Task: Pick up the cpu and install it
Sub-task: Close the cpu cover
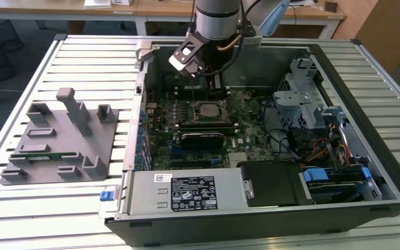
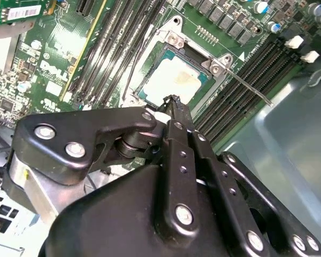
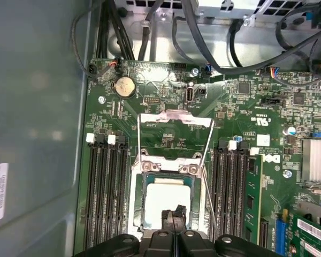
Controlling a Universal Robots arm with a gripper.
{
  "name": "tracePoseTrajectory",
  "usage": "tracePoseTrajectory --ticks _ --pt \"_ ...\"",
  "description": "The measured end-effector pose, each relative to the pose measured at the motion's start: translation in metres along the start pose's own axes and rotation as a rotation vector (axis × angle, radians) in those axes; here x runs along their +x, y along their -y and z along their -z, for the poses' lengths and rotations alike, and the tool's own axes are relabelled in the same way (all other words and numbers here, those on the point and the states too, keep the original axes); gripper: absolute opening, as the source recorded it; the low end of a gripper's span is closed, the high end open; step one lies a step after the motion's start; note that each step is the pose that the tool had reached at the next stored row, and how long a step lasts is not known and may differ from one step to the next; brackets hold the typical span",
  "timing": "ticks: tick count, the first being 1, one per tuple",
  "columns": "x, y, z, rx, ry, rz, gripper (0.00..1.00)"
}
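Seen in the exterior view, an open computer case (image 1: 255, 229) fills the middle of the slatted worktop (image 1: 82, 57) and leaves a bare strip of it on the exterior view's right. A grey fixture (image 1: 54, 146) with a memory stick (image 1: 47, 154) lying on it sits near the edge on the exterior view's left. The arm reaches down into the case, with its claw (image 1: 212, 86) low over the motherboard (image 1: 186, 151), just above the socket (image 1: 198, 105) where the cpu (image 1: 208, 111) shows as a small grey square. In the second wrist view, the claw (image 2: 174, 101) has its two fingers pressed together with nothing between them. Their tips are right over one edge of the cpu (image 2: 174, 80), touching or just clear, I can't tell which. The chip lies flat in the socket, with the lever (image 2: 246, 85) swung out beside it. In the first wrist view, the load plate (image 3: 174, 119) stands hinged back, away from the cpu (image 3: 163, 193), and the claw (image 3: 174, 214) hangs over the chip's edge. To my eye the chip is seated, so this is the tail of the placing step. The socket is not yet clamped, so any further move calls for a light touch and a straight path that doesn't nudge the chip.
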State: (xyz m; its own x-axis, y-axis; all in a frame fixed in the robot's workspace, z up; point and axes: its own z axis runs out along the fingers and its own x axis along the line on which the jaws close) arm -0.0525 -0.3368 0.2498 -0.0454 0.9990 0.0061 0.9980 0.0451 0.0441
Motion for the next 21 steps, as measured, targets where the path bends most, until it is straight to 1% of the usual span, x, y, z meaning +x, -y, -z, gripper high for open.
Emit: tracePoseTrajectory --ticks 5,8,10,12,16,18,21 --pt "0.0001 -0.0006 0.0123 0.0012 0.0 0.0 0.11" --pt "0.0001 -0.0008 0.0182 0.0026 -0.0001 0.0 0.11" --pt "0.0 -0.0008 0.0183 0.0025 -0.0003 0.0 0.11" --pt "-0.0018 -0.0008 0.0184 0.0026 -0.0002 -0.001 0.11" --pt "-0.0094 -0.0006 0.0185 0.0028 0.0001 -0.005 0.11" --pt "-0.0106 -0.004 0.0182 0.0032 0.0 -0.005 0.11" --pt "-0.0112 -0.0162 0.0178 0.0042 0.0001 -0.005 0.11"
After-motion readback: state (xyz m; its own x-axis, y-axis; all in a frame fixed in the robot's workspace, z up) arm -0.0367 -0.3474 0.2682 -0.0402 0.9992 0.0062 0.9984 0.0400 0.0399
